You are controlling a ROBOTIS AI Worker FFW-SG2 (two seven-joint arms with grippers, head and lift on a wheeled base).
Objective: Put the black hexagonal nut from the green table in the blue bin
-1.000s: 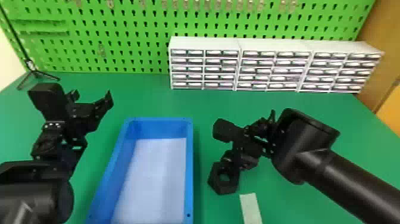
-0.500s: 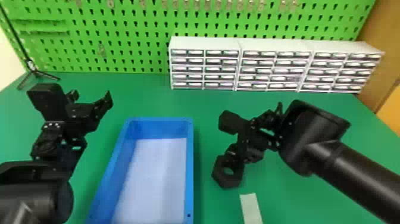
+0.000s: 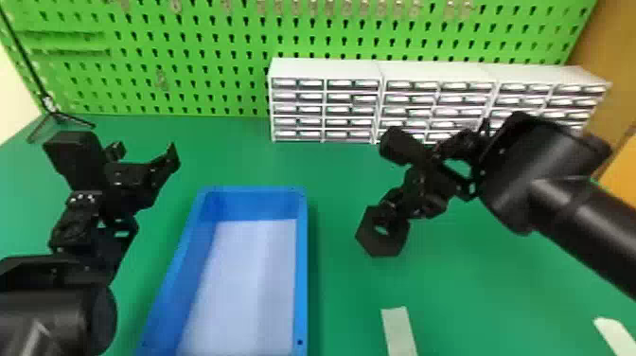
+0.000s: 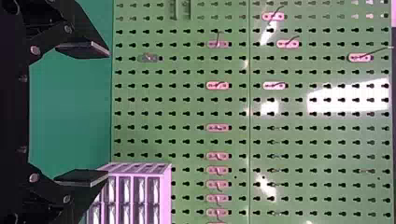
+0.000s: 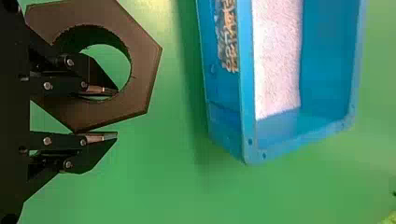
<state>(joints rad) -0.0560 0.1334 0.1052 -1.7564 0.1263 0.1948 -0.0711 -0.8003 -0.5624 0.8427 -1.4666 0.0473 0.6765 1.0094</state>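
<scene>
Right gripper (image 3: 395,208) of mine is clamped on the black hexagonal nut (image 3: 383,247), one finger through the hole, one outside, just right of centre in the head view. Blue rectangular bin (image 3: 302,270) with a white bottom is sitting lower left of centre on the green table (image 3: 473,284). Left gripper's (image 3: 145,154) over at frame left, fingers spread. White drawer cabinets (image 3: 326,68) sit upper right, fwiw.

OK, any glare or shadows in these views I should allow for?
Left wrist view: bright glare patches on the pegboard; right wrist view: a soft shadow on the green table beside the blue bin; head view: a darker band along the bin's right side.
</scene>
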